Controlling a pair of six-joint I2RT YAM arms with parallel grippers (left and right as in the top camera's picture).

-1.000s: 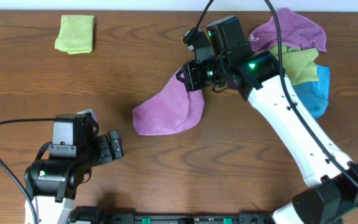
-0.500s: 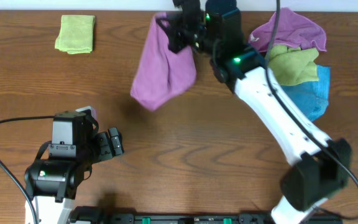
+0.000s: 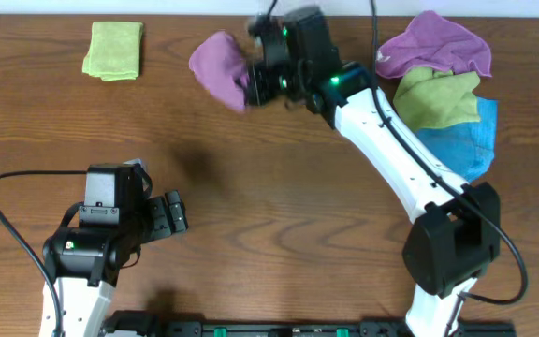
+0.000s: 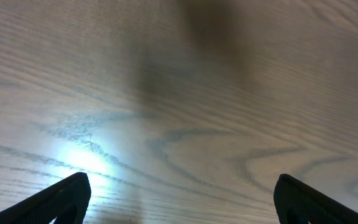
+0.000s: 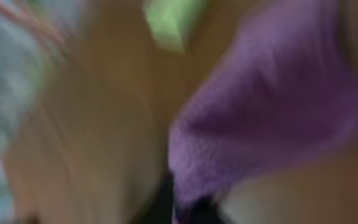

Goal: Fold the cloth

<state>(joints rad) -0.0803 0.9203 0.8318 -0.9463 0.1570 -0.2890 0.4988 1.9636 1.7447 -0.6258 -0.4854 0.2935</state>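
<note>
The pinkish-mauve soft microfibre cloth (image 3: 215, 62) hangs bunched against my right gripper (image 3: 254, 80) at upper centre, likely for spreading flat; I grip it. My left gripper (image 3: 174, 217) waits wide open, empty, lower left.

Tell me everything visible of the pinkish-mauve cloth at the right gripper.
The cloth is pinkish-mauve, soft and fuzzy like microfibre, bunched into a rounded wad, not folded. It sits against the right gripper near the far edge of the table, apparently lifted. The wrist view is blurred, but the jaws grip it. No label shows.
</note>
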